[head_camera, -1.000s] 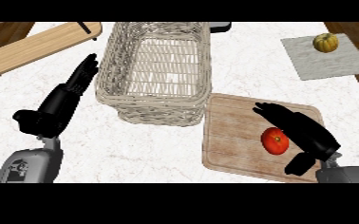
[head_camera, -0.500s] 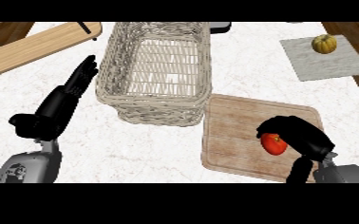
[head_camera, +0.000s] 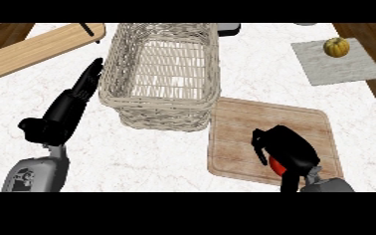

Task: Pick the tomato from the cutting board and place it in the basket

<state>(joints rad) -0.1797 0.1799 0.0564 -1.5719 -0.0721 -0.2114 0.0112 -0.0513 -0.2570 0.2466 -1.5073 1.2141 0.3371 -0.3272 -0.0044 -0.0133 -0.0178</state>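
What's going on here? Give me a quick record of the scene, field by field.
right hand: curled over the tomato, hiding most of it
tomato: on the cutting board, only a red sliver shows
cutting board: on the counter, right of the basket
basket: wicker, nothing in it
left hand: open, resting beside the basket's left wall
small squash: on a grey mat, far right
task stage: tomato not yet lifted

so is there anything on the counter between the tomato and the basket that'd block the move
Nothing visible does. The right hand is curled over the tomato on the cutting board, and the wicker basket sits just beyond the board's upper left corner. Only the basket's near wall has to be cleared.
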